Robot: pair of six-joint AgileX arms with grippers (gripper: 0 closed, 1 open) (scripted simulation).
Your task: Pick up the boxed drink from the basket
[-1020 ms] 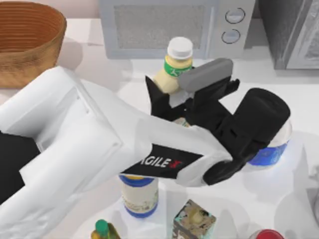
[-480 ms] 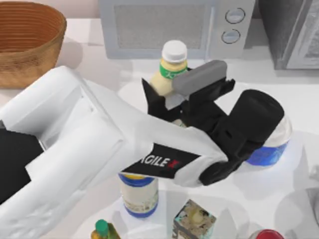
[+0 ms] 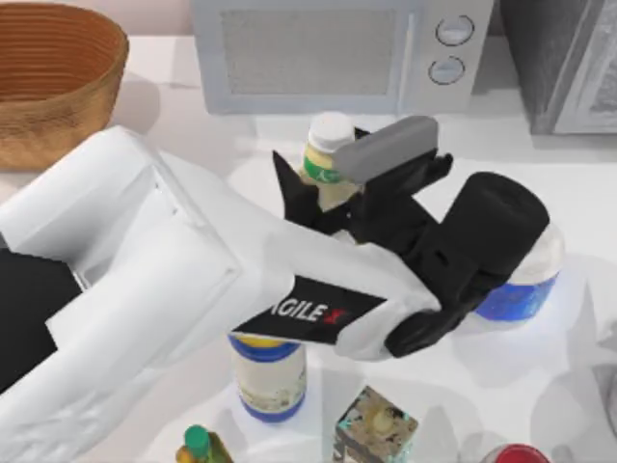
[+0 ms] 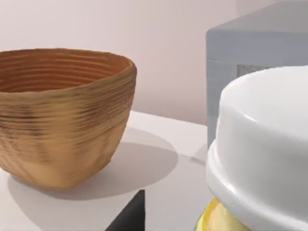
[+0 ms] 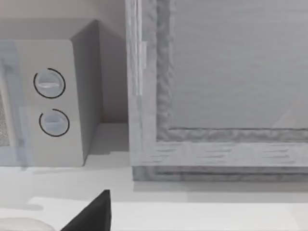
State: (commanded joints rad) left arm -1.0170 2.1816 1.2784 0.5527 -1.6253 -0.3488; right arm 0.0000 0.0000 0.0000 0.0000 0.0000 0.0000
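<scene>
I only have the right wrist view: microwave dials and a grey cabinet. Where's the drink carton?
Observer: In the top view the drink carton is over the table in front of the microwave, right at the left gripper.
Operator: So it's not in the basket? My right gripper just faces the microwave.
Observer: Correct. The basket stands apart at the table's far left corner, clear of the carton.
Operator: What does the left wrist view show?
Observer: The carton's white cap is very close to the camera, with the basket standing farther off on the table.
</scene>
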